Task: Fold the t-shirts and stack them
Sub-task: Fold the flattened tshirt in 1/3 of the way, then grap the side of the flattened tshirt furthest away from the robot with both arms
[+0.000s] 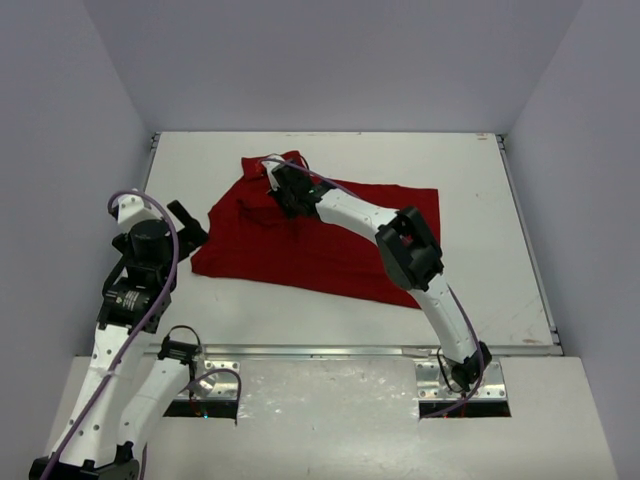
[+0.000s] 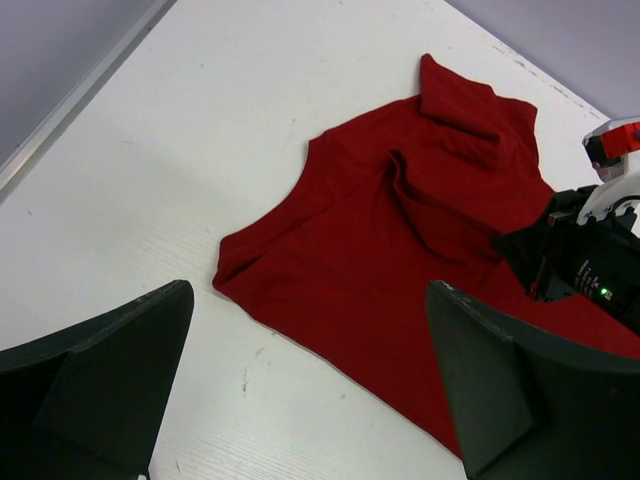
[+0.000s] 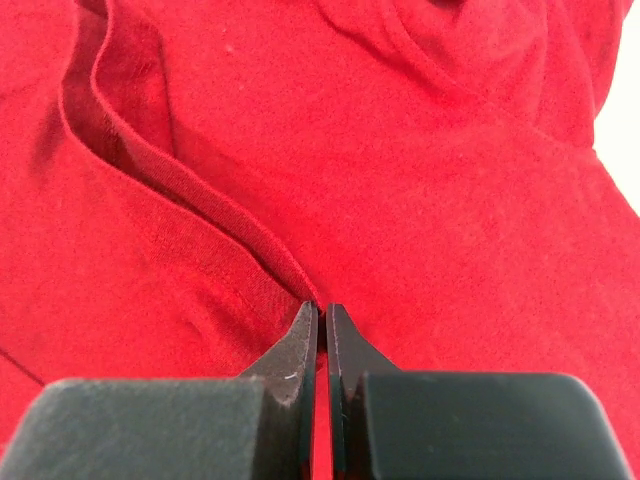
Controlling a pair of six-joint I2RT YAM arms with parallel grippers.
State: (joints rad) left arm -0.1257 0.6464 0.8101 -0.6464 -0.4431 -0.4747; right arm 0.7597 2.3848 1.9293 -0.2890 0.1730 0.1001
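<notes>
Pinching a raised fold at the far-left part of the plain dark red soft cloth t-shirt [image 1: 330,245] with the right gripper [image 3: 321,310] and its jaws closed, the cloth spread on the white surface [image 1: 500,170], long axis left to right. Hovering with the left gripper [image 1: 188,228], jaws wide open, just beside the near-left edge, the nearer arm for that side.
</notes>
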